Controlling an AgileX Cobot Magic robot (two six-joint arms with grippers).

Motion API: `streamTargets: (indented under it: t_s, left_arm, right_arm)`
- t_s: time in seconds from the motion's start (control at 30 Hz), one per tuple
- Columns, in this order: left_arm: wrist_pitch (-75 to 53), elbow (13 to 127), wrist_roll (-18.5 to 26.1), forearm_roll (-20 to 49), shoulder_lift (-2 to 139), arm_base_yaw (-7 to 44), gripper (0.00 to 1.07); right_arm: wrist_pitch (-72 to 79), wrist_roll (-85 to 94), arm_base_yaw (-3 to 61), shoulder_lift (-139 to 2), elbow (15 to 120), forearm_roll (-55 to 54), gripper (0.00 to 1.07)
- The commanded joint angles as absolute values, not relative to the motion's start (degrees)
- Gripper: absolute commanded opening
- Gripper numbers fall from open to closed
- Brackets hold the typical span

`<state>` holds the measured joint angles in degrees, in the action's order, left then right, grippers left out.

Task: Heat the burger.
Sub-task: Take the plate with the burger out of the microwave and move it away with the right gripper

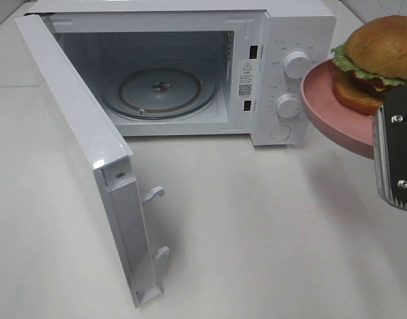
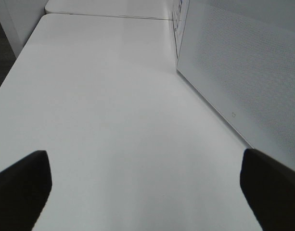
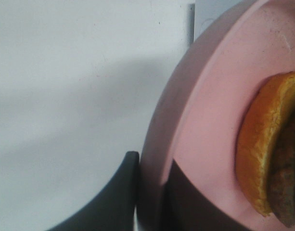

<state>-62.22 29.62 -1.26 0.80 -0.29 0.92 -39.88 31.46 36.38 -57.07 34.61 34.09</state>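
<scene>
My right gripper (image 3: 149,192) pinches the rim of the pink plate (image 1: 323,106), and I hold it in the air to the right of the microwave (image 1: 283,40). The burger (image 1: 379,60) sits on this plate. The microwave door (image 1: 77,146) stands wide open, and the glass turntable (image 1: 160,90) inside is bare. My left gripper (image 2: 142,187) is spread wide above the white surface (image 2: 104,106), beside the door.

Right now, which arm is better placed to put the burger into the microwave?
The right. Its gripper is shut on the pink plate carrying the burger, lifted beside the open microwave. The left gripper is open and empty.
</scene>
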Motion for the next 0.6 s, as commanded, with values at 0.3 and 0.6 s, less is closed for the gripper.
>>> streamTargets:
  t_s: [0.3, 0.6]
  left_arm:
    - [-61.25, 29.56, -1.38, 0.63, -1.26, 0.86, 1.00]
    - [-61.25, 29.56, -1.38, 0.63, -1.26, 0.86, 1.00]
  right_arm:
    - [-44.86, 18.39, 36.21, -56.15, 35.01, 39.59, 0.00]
    - [-51.45, 0.46, 36.21, -56.32, 35.01, 44.23, 0.00]
